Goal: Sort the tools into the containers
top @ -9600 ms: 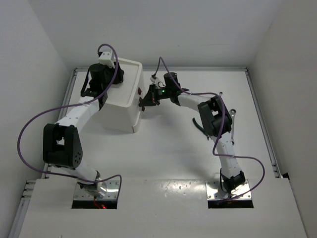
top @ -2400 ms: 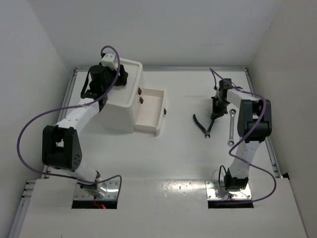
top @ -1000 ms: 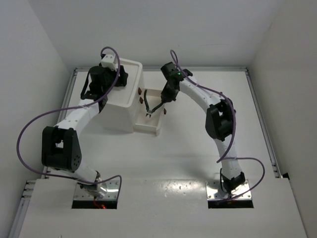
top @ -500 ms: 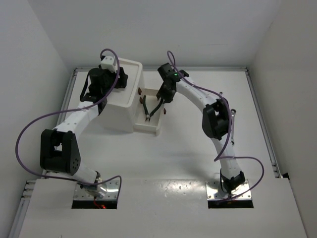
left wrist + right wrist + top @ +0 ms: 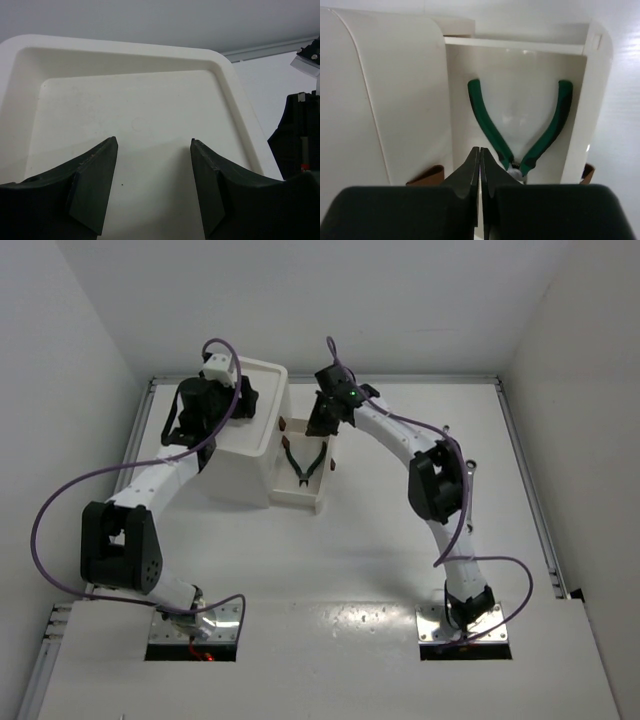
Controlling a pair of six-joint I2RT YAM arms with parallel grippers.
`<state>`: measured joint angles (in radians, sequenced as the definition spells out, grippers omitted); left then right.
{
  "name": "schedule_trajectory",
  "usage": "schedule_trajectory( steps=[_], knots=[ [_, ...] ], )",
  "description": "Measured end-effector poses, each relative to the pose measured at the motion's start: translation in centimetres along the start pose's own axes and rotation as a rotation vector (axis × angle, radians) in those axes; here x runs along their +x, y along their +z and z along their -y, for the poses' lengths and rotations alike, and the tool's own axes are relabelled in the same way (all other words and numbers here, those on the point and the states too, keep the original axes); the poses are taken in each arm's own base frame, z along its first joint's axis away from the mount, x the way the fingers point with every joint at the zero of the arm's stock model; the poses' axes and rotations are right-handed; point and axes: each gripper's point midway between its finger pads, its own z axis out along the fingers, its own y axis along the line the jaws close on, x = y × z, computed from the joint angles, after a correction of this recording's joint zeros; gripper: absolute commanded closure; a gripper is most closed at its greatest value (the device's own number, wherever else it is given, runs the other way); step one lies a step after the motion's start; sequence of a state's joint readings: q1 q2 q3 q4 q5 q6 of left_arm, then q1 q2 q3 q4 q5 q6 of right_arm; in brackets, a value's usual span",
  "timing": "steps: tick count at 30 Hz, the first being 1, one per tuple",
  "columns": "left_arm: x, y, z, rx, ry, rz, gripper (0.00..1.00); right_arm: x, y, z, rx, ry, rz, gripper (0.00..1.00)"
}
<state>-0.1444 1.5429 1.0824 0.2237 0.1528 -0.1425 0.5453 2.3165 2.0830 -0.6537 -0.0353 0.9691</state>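
The green-handled pliers [image 5: 303, 462] [image 5: 487, 125] are lying inside the pulled-out drawer [image 5: 299, 501] [image 5: 580, 115] of the white box [image 5: 245, 455], handles splayed wide and nose pointing toward the lower edge of the wrist view. The right gripper [image 5: 322, 421] [image 5: 480, 156] is hovering just above the drawer's far end with its jaws pressed together on nothing, clear of the pliers. Its arm is rising from the base at the lower right of the overhead view, bending at the elbow on the right and arching leftward to the upper centre. The left gripper [image 5: 213, 400] [image 5: 154, 165] is hanging over the recessed tray top [image 5: 262, 380] [image 5: 135, 115] with its jaws standing apart and holding nothing; its arm is climbing from the lower left, elbow jutting toward the left edge. Purple cables [image 5: 60, 502] are looping along both arms. Small brown knobs [image 5: 284, 424] are showing on the drawer fronts. The box is sitting on a white table [image 5: 380, 540], with plain white walls [image 5: 400, 300] closing in on three sides.
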Motion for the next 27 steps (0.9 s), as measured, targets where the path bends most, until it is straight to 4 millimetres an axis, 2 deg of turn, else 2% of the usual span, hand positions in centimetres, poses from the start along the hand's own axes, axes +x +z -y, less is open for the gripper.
schedule_trajectory(
  steps=[3, 4, 5, 6, 8, 11, 13, 14, 15, 17, 18, 19, 21, 24, 27],
  knots=[
    [0.0, -0.2, 0.1, 0.001, 0.000, 0.000, 0.33, -0.6, -0.3, 1.3, 0.000, -0.063, 0.043, 0.97],
    [0.1, -0.3, 0.1, 0.001, 0.000, -0.001, 0.33, -0.8, -0.8, 2.1, 0.010, -0.098, 0.062, 0.84],
    [0.1, -0.3, 0.1, 0.001, -0.001, -0.001, 0.33, -1.1, -1.7, 3.0, 0.018, -0.131, 0.081, 0.47],
    [0.1, -0.4, 0.1, 0.003, 0.000, -0.001, 0.33, -1.6, -3.0, 3.7, 0.015, -0.166, 0.115, 0.41],
    [0.1, -0.5, 0.2, 0.005, -0.001, -0.001, 0.33, -3.0, -6.0, 4.8, 0.002, -0.242, 0.173, 0.39],
    [0.2, -0.5, 0.2, 0.006, 0.000, -0.001, 0.33, -6.8, -10.9, 5.7, -0.041, -0.291, 0.267, 0.55],
    [0.2, -0.5, 0.2, 0.006, -0.001, -0.002, 0.33, -8.7, -12.6, 6.6, -0.091, -0.268, 0.292, 0.56],
    [0.2, -0.5, 0.2, 0.005, -0.001, -0.002, 0.33, -8.8, -12.7, 7.4, -0.117, -0.254, 0.275, 0.67],
    [0.2, -0.5, 0.2, 0.006, -0.001, -0.002, 0.33, -8.3, -12.3, 8.4, -0.156, -0.240, 0.240, 0.70],
    [0.2, -0.5, 0.2, 0.006, -0.001, -0.003, 0.33, -6.1, -10.3, 10.9, -0.225, -0.177, 0.129, 0.80],
    [0.2, -0.5, 0.2, 0.006, 0.000, -0.003, 0.33, -4.3, -8.6, 12.4, -0.242, -0.137, 0.050, 0.89],
    [0.2, -0.5, 0.2, 0.007, 0.000, -0.003, 0.33, -2.2, -6.9, 13.6, -0.256, -0.099, -0.031, 0.92],
    [0.2, -0.5, 0.2, 0.007, -0.001, -0.003, 0.33, 2.0, -3.9, 15.3, -0.269, -0.027, -0.185, 0.94],
    [0.2, -0.5, 0.2, 0.006, 0.000, -0.003, 0.33, 6.6, -1.9, 16.2, -0.286, 0.039, -0.343, 0.94],
    [0.2, -0.5, 0.2, 0.005, -0.001, -0.003, 0.33, 8.0, -1.5, 15.3, -0.331, 0.043, -0.393, 0.94]
  ],
)
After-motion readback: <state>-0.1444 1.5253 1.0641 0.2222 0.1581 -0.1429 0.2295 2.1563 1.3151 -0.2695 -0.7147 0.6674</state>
